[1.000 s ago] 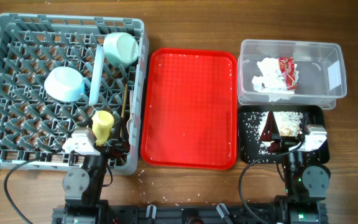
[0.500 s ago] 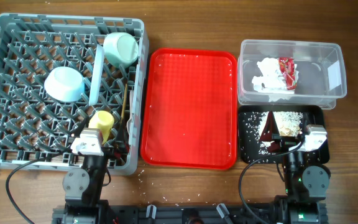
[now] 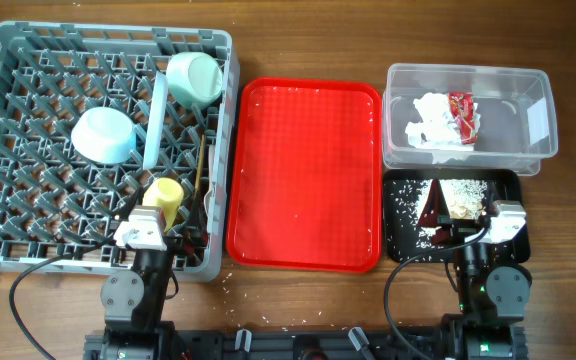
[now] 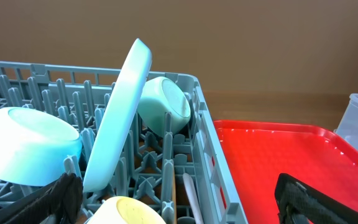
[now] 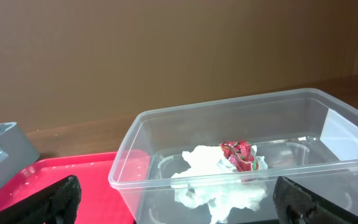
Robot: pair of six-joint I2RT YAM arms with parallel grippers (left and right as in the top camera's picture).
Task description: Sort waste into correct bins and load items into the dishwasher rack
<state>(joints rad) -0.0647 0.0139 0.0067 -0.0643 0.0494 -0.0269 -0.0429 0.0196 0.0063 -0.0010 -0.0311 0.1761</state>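
Overhead, grey pegged lattice rack (image 3: 98,36), clear tub (image 3: 530,125), left end effector (image 4: 176,202) apart, right end effector (image 5: 182,202) apart

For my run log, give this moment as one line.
rack: plate, two bowls, cup in | tub: tissue, wrapper | black tray: rice | left pincer: open | right pincer: open

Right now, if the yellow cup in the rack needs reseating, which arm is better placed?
Left, probably. The left end effector, open, sits beside the yellow cup in the rack; the right end effector is across the red tray, over the black tray.
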